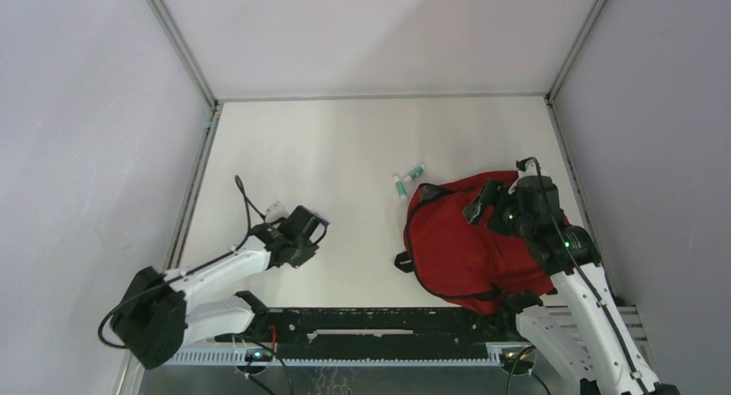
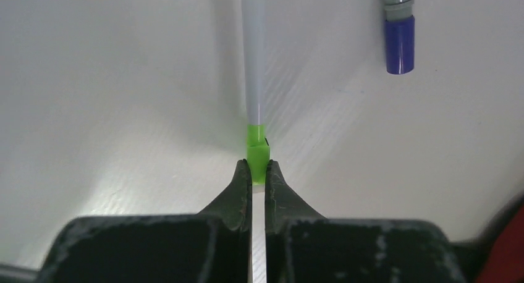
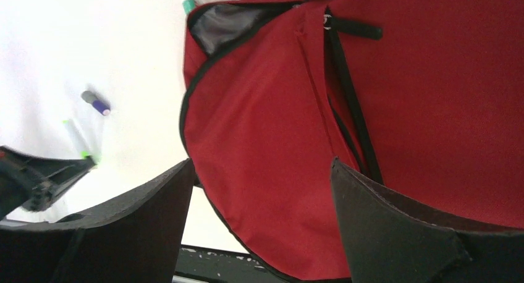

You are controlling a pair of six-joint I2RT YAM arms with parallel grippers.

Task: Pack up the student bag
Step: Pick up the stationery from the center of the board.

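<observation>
At the lower right of the top view, the student bag was laid on the white surface, and the right hand was held spread wide above it, grasping nothing. At the lower left, the left hand was clenched on the green end of a white marker. A purple-capped marker was seen nearby.

Bare table lies between left claw and student bag.
</observation>
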